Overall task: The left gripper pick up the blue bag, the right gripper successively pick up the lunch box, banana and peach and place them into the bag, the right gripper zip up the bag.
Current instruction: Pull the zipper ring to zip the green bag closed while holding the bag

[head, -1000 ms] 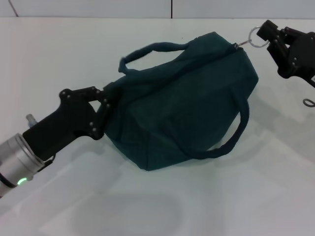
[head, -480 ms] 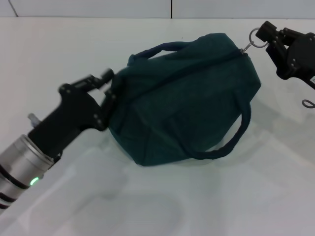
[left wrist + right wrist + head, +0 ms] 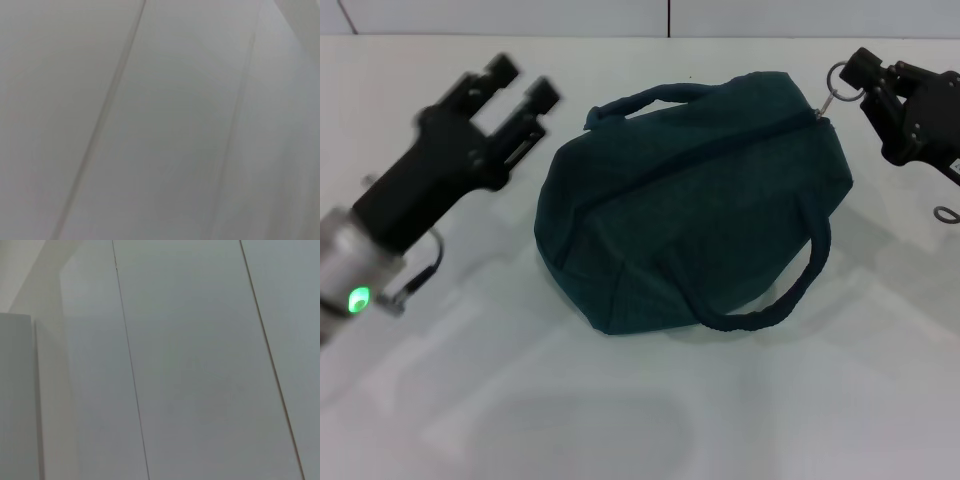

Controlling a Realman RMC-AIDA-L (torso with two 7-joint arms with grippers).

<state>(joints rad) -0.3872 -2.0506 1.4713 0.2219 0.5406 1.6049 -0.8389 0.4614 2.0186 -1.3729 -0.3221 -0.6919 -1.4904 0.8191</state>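
At centre frame the bag [image 3: 690,200] lies zipped on the desk [image 3: 620,420]. Upper left, the left claw [image 3: 517,88] hangs spread and empty. Upper right, the right claw [image 3: 865,75] pinches the zip ring [image 3: 837,74], apparently finishing the closure.

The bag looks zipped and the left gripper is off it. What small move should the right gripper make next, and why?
Probably keep hold of the ring pull while the left gripper comes back to the bag. The blue bag lies closed on the table, with the pull at its end beside the right gripper, whose fingers seem pinched on the ring. The left gripper hangs open and clear of the bag, and still has to return to it.
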